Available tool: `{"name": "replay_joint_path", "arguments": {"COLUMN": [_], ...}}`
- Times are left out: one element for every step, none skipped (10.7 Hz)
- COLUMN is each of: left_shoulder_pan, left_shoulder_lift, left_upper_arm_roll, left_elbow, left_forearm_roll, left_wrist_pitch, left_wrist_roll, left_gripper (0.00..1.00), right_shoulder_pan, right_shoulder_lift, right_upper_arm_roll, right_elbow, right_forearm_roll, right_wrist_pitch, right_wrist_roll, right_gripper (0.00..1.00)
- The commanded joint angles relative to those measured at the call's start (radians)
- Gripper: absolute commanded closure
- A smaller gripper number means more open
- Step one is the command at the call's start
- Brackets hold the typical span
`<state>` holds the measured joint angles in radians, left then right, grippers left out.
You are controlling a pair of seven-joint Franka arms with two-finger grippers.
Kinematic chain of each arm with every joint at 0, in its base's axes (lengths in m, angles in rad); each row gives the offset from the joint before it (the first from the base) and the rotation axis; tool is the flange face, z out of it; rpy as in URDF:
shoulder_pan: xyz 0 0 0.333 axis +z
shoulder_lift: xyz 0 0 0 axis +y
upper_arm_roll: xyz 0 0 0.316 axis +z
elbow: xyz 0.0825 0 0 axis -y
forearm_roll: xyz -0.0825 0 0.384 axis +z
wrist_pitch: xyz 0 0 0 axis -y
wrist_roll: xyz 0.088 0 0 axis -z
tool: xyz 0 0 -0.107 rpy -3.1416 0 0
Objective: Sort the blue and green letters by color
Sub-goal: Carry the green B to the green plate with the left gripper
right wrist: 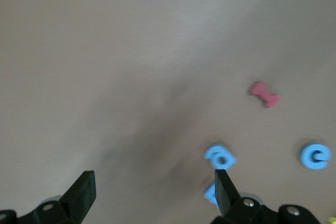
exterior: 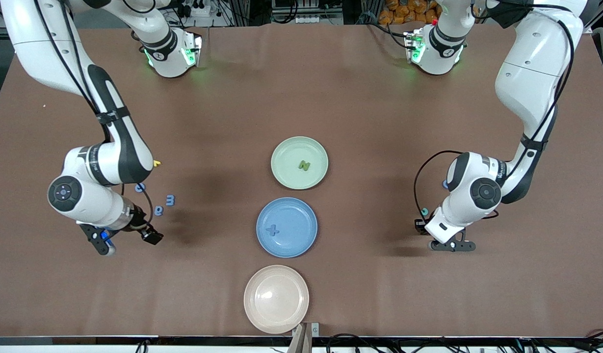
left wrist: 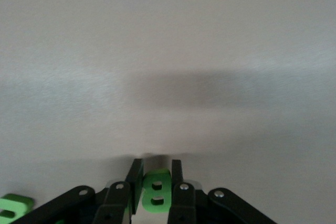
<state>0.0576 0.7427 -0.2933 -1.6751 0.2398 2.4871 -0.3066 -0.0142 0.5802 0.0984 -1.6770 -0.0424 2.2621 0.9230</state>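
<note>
My left gripper (exterior: 452, 245) (left wrist: 156, 169) is shut on a green letter (left wrist: 156, 191) shaped like a B, low over the table toward the left arm's end. Another green letter (left wrist: 13, 206) lies beside it. My right gripper (exterior: 103, 243) (right wrist: 152, 192) is open and empty over the table toward the right arm's end. Three blue letters (exterior: 141, 187) (exterior: 170, 199) (exterior: 158, 211) lie close to it. The right wrist view shows all three of them (right wrist: 220, 157) (right wrist: 315, 156). A green letter N (exterior: 304, 165) lies in the green plate (exterior: 286, 147). A blue plus-shaped piece (exterior: 272, 229) lies in the blue plate (exterior: 294, 215).
A white plate (exterior: 276, 299) stands nearest the front camera, in line with the other two plates. A small yellow letter (exterior: 157, 163) lies by the right arm. A dark red letter (right wrist: 264, 94) lies near the blue ones. A small blue letter (exterior: 444, 184) shows by the left arm's wrist.
</note>
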Motion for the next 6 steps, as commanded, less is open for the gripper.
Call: {"name": "replay_joint_path", "arguments": {"left_shoulder_pan": [0.004,-0.004,-0.016,-0.037,-0.076,-0.114], "left_shoulder_lift": [-0.034,-0.037,-0.045,-0.052,-0.063,-0.065], "left_upper_arm_roll": [-0.076,-0.096,-0.116,-0.131,-0.132,-0.132], "left_elbow": [0.012,0.014,0.017,0.018,0.021,0.032], "left_forearm_roll": [-0.117,-0.144,-0.151,-0.149,-0.146,-0.143], "left_wrist_pitch": [-0.019,-0.019,-0.020,-0.020,-0.025,-0.046], "left_wrist_roll": [-0.008,-0.037,-0.093,-0.170,-0.221,-0.254], "left_gripper": [1.00,1.00,1.00,1.00,1.00,1.00], "right_shoulder_pan": [-0.024,-0.024,-0.021,-0.017,-0.013,-0.012], "right_shoulder_lift": [-0.103,-0.105,-0.105,-0.105,-0.103,-0.100], "right_upper_arm_roll": [-0.016,-0.016,-0.016,-0.016,-0.016,-0.016], "right_elbow": [-0.203,-0.230,-0.248,-0.265,-0.273,-0.276], "right_forearm_roll": [0.024,0.022,0.021,0.021,0.021,0.019], "right_wrist_pitch": [0.089,0.134,0.173,0.203,0.209,0.209], "right_wrist_roll": [0.133,0.222,0.306,0.350,0.396,0.428], "right_gripper": [0.00,0.00,0.00,0.00,0.00,0.00]}}
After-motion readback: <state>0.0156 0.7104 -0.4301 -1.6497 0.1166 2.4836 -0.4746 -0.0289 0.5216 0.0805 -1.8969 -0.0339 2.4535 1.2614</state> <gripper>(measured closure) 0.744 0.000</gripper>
